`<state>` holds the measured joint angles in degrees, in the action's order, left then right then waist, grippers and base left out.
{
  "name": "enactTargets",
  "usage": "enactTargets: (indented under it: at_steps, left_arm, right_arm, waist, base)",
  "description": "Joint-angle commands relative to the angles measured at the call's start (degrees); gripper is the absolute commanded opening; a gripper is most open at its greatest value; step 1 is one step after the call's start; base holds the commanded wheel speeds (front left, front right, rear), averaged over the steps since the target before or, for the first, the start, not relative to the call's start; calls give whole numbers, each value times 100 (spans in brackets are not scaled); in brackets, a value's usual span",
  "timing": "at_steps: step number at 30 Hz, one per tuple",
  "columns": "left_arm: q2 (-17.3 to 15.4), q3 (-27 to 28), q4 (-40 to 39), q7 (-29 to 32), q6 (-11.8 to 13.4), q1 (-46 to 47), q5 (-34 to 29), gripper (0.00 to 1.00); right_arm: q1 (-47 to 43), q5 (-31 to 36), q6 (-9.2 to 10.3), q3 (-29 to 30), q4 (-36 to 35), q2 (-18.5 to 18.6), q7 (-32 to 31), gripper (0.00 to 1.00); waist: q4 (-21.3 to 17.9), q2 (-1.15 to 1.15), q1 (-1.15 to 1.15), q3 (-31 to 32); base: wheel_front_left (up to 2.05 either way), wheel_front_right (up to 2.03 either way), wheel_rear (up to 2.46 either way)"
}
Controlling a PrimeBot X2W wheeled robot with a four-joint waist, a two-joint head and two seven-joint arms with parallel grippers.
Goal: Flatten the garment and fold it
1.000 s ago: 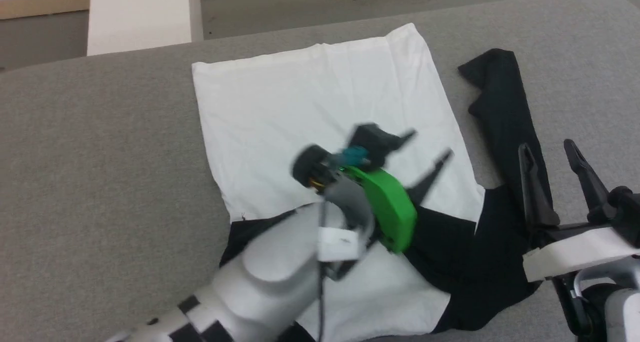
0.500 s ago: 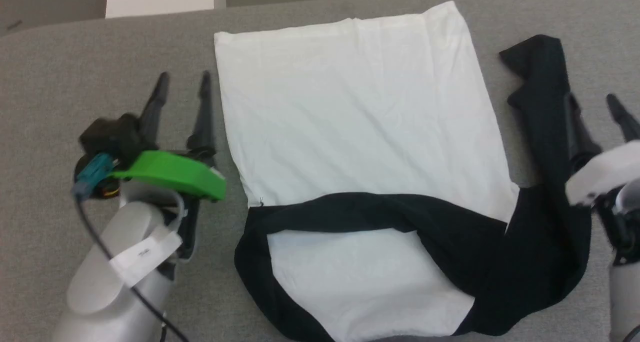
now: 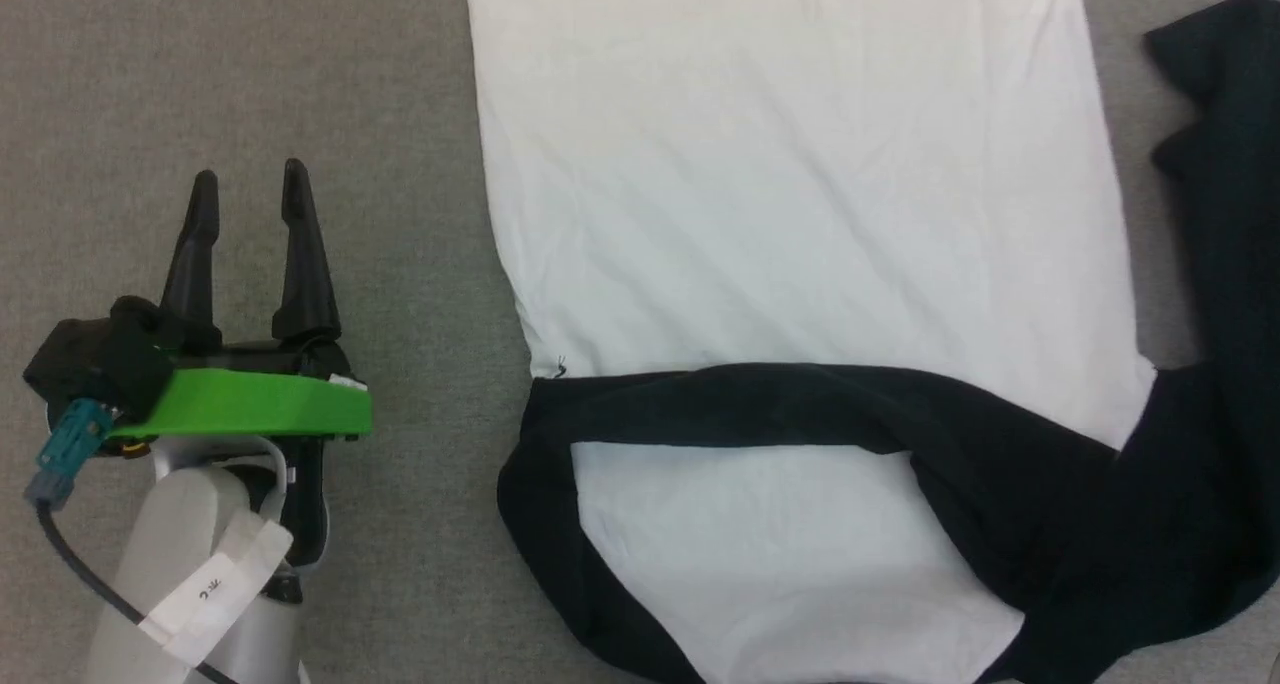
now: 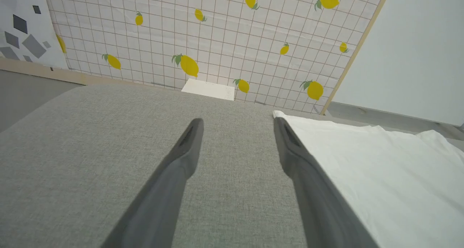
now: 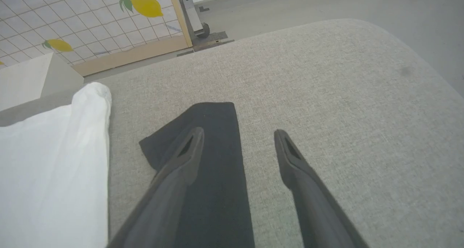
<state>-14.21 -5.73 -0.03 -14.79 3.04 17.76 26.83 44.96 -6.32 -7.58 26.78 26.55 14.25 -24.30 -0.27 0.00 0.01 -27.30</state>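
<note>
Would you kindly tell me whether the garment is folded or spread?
Mostly spread: the garment lies flat, one black sleeve folded across it, the other sleeve lying out beside it.

I see the shirt [image 3: 800,194] lying spread on the grey padded table [image 3: 250,64], its white body mostly smooth and its hem toward the far edge. One black sleeve [image 3: 760,404] is folded across the body. The other sleeve [image 3: 1220,214] lies crumpled along the shirt's right side, cuff toward the far edge.
</note>
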Motion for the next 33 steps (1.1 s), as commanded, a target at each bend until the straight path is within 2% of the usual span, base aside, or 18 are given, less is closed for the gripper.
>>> enactTargets:
  at_steps: [1,7,13,14,15,17,19,27,33]
  left_arm:
    - [77,111,-65,-20,-70,-94,-88,100]
    - [339,473,-194,-20,-319,-102,-340,100]
    - [521,703,-164,-20,-521,-86,-536,100]
    - [545,737,-153,-20,-550,-85,-566,100]
    - [562,764,-142,-20,-572,-86,-591,100]
    - [608,806,-117,-20,-616,-98,-648,100]
    - [655,824,-85,-20,-647,-125,-709,100]
    - [795,912,246,-20,-786,-238,-824,100]
    - [883,917,508,-20,-867,-473,-889,100]
  right_arm:
    - [174,122,9,99,100,22,-88,100]
    - [572,469,9,392,363,126,-382,100]
    - [781,433,9,461,584,124,-786,100]
    - [791,432,9,464,622,127,-918,86]
    - [796,430,9,484,645,124,-1023,38]
    - [793,421,9,481,632,117,-1152,0]
    - [757,410,9,475,552,128,-1109,0]
    - [99,318,9,122,-174,464,-228,0]
    - [-1025,116,9,-357,-1816,476,-244,0]
  waist:
    - [307,0,-1,-414]
    - [441,0,-1,-701]
    - [483,0,-1,-806]
    - [478,0,-1,-807]
    - [473,0,-1,-804]
    - [463,0,-1,-770]
    - [459,0,-1,-701]
    - [418,0,-1,-4]
    - [408,0,-1,754]
  base:
    - [0,0,0]
    - [0,0,0]
    - [0,0,0]
    - [0,0,0]
    - [0,0,0]
    - [0,0,0]
    - [0,0,0]
    - [0,0,0]
    - [0,0,0]
